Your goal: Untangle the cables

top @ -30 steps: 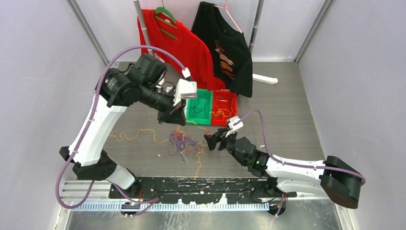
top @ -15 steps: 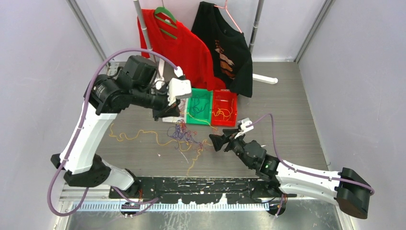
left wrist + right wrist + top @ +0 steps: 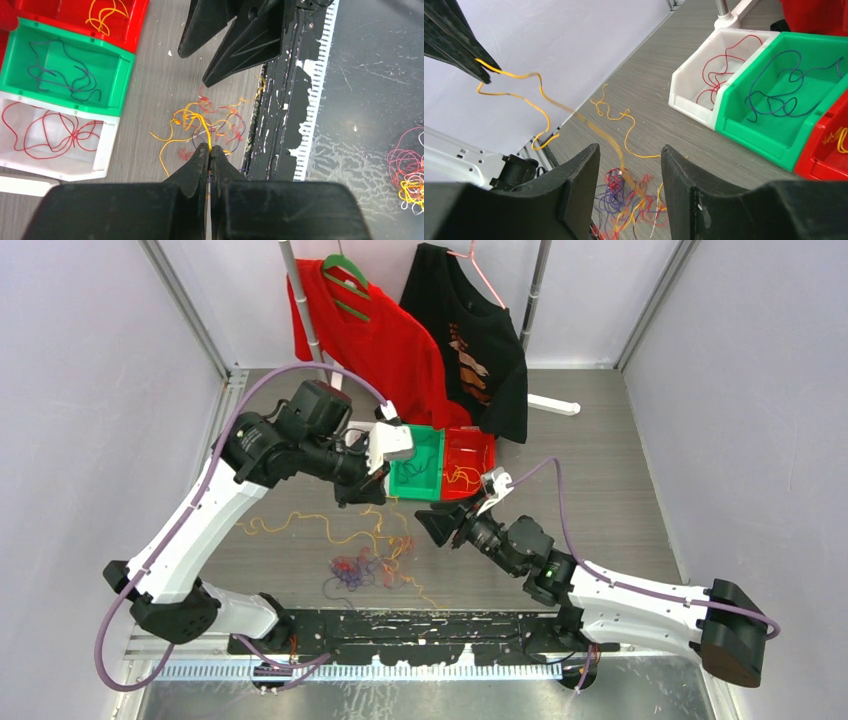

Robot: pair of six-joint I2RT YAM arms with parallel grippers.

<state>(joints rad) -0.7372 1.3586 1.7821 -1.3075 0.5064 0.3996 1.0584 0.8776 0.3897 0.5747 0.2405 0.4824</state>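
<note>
- The left pincer [image 3: 210,148] is closed tight on a yellow strand [image 3: 206,135]. The strand runs to the cables [image 3: 365,565], which lie tangled on the desk [image 3: 600,490] at the lower centre of the top view.
- The right pincer [image 3: 630,149] stands half wide. The blurred strand crosses its gap, but I cannot tell if they touch.
- Only the wrist views show the white bin [image 3: 694,90] with its red strands.
- Only the left wrist view shows a second small bundle [image 3: 406,175], at its right edge.
</note>
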